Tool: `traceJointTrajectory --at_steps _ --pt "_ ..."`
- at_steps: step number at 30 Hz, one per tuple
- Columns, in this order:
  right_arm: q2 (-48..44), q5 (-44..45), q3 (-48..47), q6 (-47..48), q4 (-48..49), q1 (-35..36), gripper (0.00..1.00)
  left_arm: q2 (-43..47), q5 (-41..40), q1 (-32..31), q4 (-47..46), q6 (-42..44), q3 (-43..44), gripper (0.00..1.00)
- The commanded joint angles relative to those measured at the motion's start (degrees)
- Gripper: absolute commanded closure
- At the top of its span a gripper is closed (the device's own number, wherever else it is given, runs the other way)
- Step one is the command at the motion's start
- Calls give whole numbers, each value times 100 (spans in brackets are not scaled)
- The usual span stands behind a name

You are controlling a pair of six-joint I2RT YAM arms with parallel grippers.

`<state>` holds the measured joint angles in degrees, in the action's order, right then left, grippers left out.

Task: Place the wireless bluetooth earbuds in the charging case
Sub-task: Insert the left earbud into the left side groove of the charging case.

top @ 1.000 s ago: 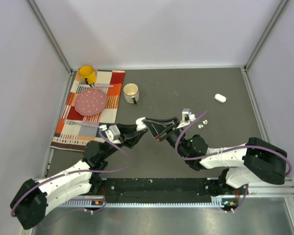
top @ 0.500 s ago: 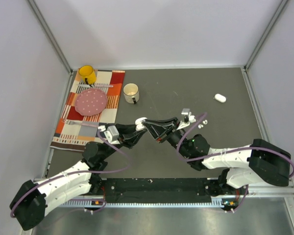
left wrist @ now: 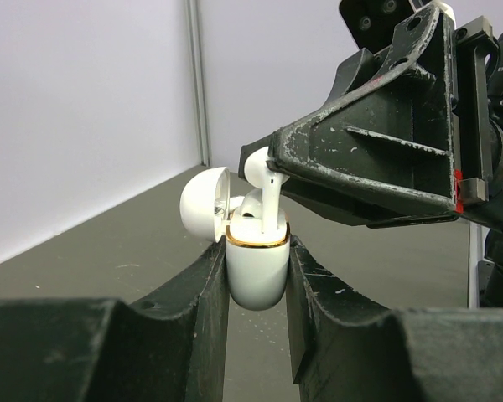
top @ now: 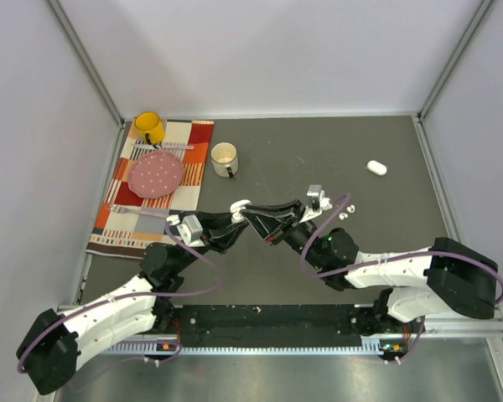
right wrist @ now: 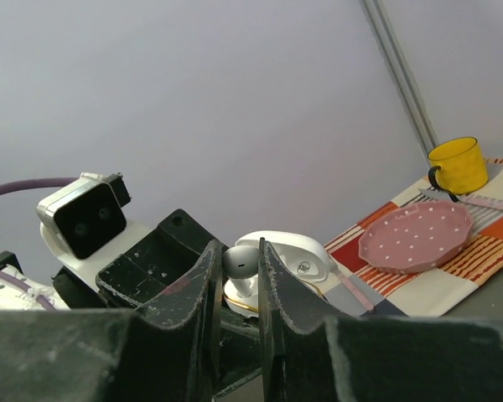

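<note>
The left hand point(left wrist: 256, 251) is pressed in on the rounded body of an open white charging case point(left wrist: 256, 280). One dark finger sits on each side, holding the case upright above the counter point(top: 318, 151). A thin gold band runs round the rim, and the lid point(left wrist: 203, 203) is hinged back to the left in the left wrist view.

The right hand point(right wrist: 240, 255) comes in from the opposite side and pinches a glossy white earbud point(left wrist: 266, 180) by its bulb. The stem points down into the mouth of the case. A second white shape beside that stem looks like another earbud already seated, though the view is too crowded there to be sure.

In the right wrist view a small dark mark shows on the lid's inner side, too small to read. White print on the right arm, at the edge of the left wrist view, is cut off and not legible.

From above, the two hands meet near the middle of the counter. Two loose earbuds point(top: 342, 216) lie just beside the right wrist. A closed white case point(top: 376, 168) lies well apart, towards the far right. At far left a striped placemat point(top: 117, 226) carries a yellow mug point(top: 149, 127) and a pink dotted plate point(top: 157, 173). A white mug point(top: 225, 158) stands just beside the mat.
</note>
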<state>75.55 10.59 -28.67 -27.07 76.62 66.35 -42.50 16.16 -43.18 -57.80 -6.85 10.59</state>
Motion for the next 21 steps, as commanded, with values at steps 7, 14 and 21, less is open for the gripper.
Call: traceJointTrajectory --at_steps 7,14,21 --pt "215 -127 -412 26 1549 89 100 49 -34 -15 -223 140 66 100" --pt "206 -48 -377 53 1558 89 100 58 -87 -15 -328 140 48 100" --pt "364 5 -210 -88 1558 98 100 40 -96 -15 -425 193 75 100"
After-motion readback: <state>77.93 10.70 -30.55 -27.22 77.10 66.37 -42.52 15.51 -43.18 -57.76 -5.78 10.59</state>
